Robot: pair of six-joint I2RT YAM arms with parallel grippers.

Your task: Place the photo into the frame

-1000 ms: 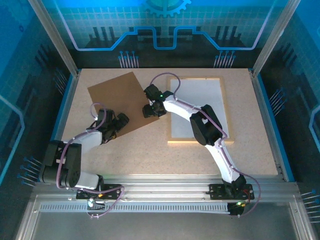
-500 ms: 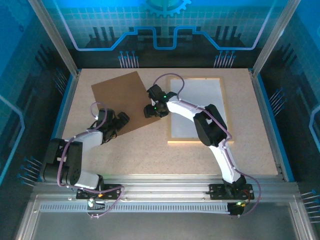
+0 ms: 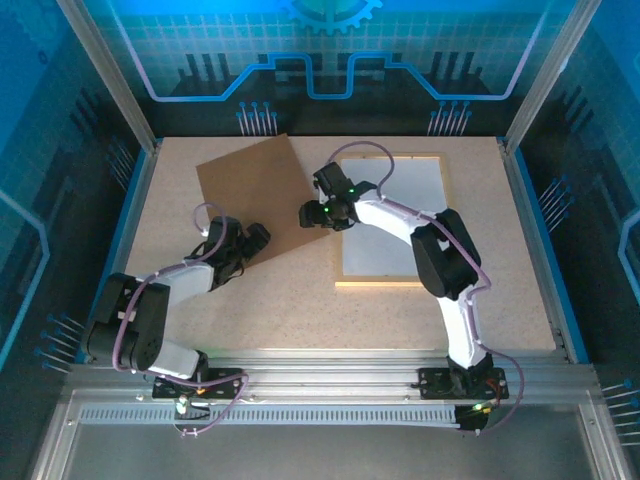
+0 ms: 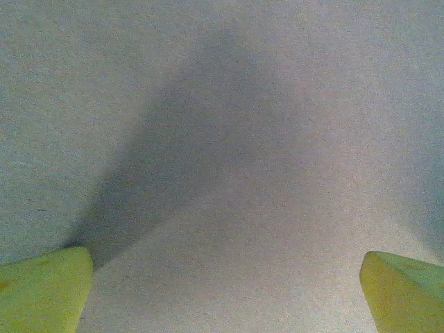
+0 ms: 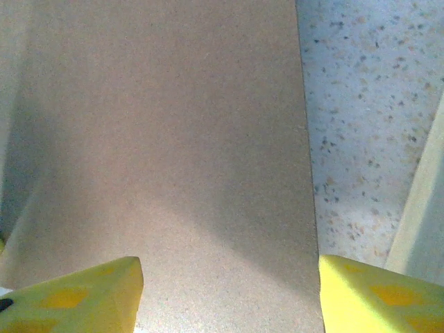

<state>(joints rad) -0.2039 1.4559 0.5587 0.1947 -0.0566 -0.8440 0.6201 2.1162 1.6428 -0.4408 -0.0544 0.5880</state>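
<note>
The frame (image 3: 390,283) of light wooden rails lies flat right of centre, with a pale sheet (image 3: 395,215) inside it. The photo's coast scene is out of view. A brown backing board (image 3: 250,190) lies tilted at the back left. My right gripper (image 3: 308,215) sits low over the board's right edge, its yellow fingers (image 5: 69,295) partly open, with the board (image 5: 173,139) flat beneath them. My left gripper (image 3: 258,238) is open at the board's near corner. In the left wrist view its fingers (image 4: 41,291) spread over the plain brown board (image 4: 222,139).
Speckled tabletop (image 5: 368,104) shows right of the board's edge, and a pale frame rail (image 5: 423,215) runs just beyond it. Blue side walls (image 3: 130,220) border the table. The right arm (image 3: 440,260) arches over the frame.
The brown board has slid and turned toward the back right, and my right gripper moved that way with it. My left gripper has shifted slightly right, staying at the board's near corner.
</note>
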